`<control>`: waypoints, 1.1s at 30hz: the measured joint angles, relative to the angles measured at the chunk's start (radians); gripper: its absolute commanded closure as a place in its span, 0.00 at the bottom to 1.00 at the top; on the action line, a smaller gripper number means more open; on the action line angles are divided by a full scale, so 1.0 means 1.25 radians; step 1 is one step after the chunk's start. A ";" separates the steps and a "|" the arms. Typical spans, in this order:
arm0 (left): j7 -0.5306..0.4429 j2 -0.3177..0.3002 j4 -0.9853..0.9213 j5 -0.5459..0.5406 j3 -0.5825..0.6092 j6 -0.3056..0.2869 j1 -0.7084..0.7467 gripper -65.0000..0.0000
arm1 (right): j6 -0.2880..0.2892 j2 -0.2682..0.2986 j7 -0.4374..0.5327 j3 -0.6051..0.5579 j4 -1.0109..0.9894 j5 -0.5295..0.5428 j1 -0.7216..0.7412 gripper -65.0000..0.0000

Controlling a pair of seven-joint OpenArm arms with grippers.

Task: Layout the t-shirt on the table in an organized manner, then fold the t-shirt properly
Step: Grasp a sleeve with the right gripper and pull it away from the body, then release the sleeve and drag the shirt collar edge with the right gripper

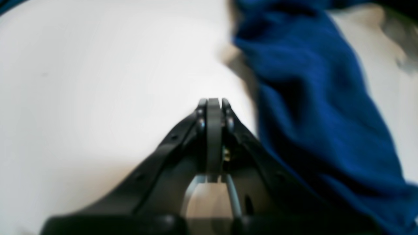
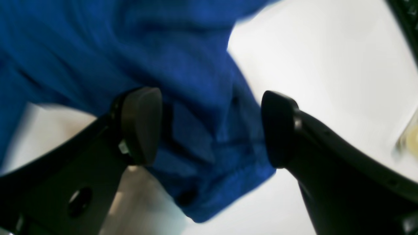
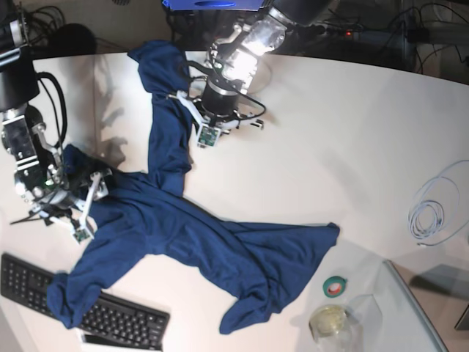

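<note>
Navy cloth of the t-shirt [image 3: 190,242] is sprawling crumpled across the table [image 3: 352,125], its 7 o'clock sleeve overhanging the keyboard [image 3: 88,312] and risking a snag, while the right gripper [image 2: 212,127] is gaping, released, around a fold and the left gripper [image 1: 214,104] is sitting clenched, empty.

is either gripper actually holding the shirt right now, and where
Nothing is held. The left gripper is shut and empty beside the dark navy-blue fabric t-shirt; the right gripper is open around a fold.
</note>
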 measured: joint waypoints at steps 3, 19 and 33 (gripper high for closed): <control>-0.009 -0.001 0.003 0.014 0.000 -0.002 0.013 1.00 | 0.001 -0.024 0.042 0.013 -0.051 -0.066 0.004 0.33; 0.081 -0.060 0.147 0.009 -0.005 -0.005 0.014 1.00 | 0.010 -0.041 -0.012 0.112 0.089 -0.109 -0.010 1.00; 0.094 -0.138 0.370 0.006 -0.300 0.007 0.187 1.00 | -0.068 0.018 0.160 0.125 -0.446 -0.111 0.356 0.93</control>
